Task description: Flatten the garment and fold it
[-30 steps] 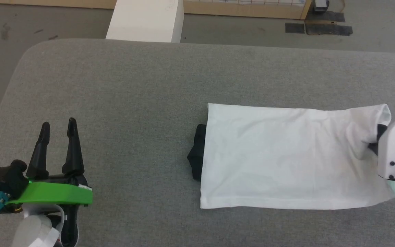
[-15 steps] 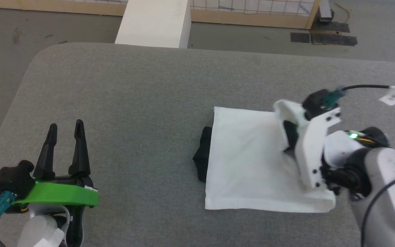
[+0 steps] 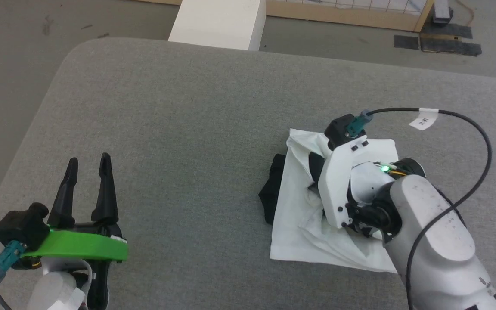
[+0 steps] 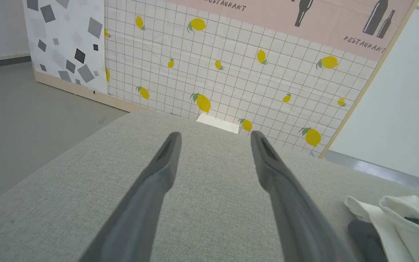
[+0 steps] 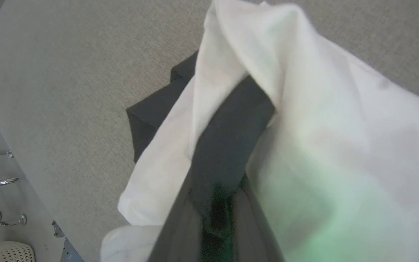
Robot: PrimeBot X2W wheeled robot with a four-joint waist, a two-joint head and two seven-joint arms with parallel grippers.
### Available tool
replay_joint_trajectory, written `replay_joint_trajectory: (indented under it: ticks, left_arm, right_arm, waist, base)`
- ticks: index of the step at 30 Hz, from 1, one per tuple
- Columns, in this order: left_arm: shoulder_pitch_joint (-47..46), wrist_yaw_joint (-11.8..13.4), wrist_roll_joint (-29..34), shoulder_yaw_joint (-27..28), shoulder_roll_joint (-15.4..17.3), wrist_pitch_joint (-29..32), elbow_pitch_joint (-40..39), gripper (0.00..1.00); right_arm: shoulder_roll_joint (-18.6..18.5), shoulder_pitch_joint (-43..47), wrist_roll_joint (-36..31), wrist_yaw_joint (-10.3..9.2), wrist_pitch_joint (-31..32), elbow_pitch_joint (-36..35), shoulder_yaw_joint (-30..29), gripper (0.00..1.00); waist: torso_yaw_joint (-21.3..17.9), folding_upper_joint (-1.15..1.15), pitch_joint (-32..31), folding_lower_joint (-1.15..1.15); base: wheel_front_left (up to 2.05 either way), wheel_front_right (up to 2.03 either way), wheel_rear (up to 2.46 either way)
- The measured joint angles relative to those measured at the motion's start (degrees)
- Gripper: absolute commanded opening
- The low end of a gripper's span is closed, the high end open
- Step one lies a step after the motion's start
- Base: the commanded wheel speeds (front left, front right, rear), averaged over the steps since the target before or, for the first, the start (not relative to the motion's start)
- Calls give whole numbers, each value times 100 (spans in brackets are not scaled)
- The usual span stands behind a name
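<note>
Two grippers are showing in the head view. Left gripper (image 3: 88, 158) is sitting at the lower left of the frame, over the bare grey table (image 3: 187, 107), jaws standing wide apart and holding nothing. The left wrist view is confirming this, with table surface showing between its fingers (image 4: 158, 174).

Right gripper (image 3: 315, 165) is reaching in from the lower right, its jaws drawn narrow and pinching a fold of the garment (image 3: 299, 219). In the right wrist view its fingers (image 5: 227, 153) are lying close together with black cloth gripped between their tips and white cloth around it.

The garment is lying right of centre on the table, doubled over and rumpled, white body uppermost, a black part (image 3: 271, 193) poking out at its left edge. A tagged black cable (image 3: 423, 117) is arching above the right wrist.

Beyond the table's far edge, a white block (image 3: 222, 21) is standing on the grey floor (image 3: 15, 64) at top centre. In the left wrist view, a lemon-printed grid panel (image 4: 231, 72) is rising behind the table.
</note>
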Motion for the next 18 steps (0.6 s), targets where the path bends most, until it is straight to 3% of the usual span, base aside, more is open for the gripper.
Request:
replay_joint_trajectory:
  ticks: [11, 12, 13, 18]
  left_arm:
    - [-12, 0, -44, -114, -13, 0, 109, 100]
    - [-15, 0, -45, -147, -13, 0, 130, 100]
    - [-19, 0, -45, -166, -14, 0, 148, 100]
    - [-15, 0, -44, -178, 7, 0, 203, 100]
  right_arm:
    - [201, -282, -58, -1, -913, 1216, 263, 0]
    - [190, -299, 92, -1, -992, 1255, 380, 80]
    - [188, -307, 209, -1, -1061, 1274, 467, 100]
    - [214, -463, 998, -1, -1421, 1128, 1139, 100]
  waist:
    - [94, 0, 115, 0]
    - [93, 0, 106, 0]
    - [91, 0, 96, 0]
    - [29, 0, -10, 0]
  base:
    - [0, 0, 0]
    - [0, 0, 0]
    - [0, 0, 0]
    - [0, 0, 0]
